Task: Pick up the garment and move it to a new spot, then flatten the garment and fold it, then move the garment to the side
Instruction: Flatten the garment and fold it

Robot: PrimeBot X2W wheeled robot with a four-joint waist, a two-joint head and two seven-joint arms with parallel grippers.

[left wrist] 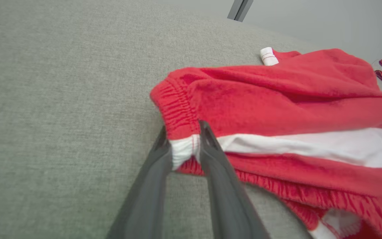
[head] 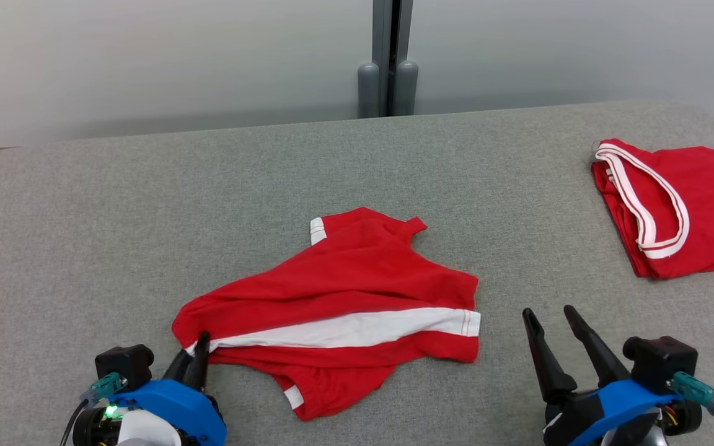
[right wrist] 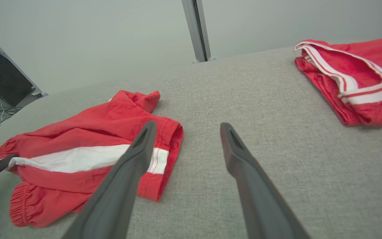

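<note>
The garment (head: 344,297) is a pair of red shorts with a white side stripe, lying crumpled on the grey surface at the middle. My left gripper (head: 199,350) is at its near left corner. In the left wrist view its two dark fingers pinch the white end of the elastic waistband (left wrist: 184,147), with cloth bunched between them. My right gripper (head: 549,319) stands open to the right of the shorts, with nothing between its fingers. In the right wrist view the shorts (right wrist: 78,146) lie left of that gripper (right wrist: 187,127), whose left finger overlaps the leg hem.
A folded red jersey (head: 673,204) with white trim and lettering lies at the far right of the grey padded table (head: 146,204). Behind the table stand a pale wall and a grey post (head: 389,56). Bare grey surface stretches left of and behind the shorts.
</note>
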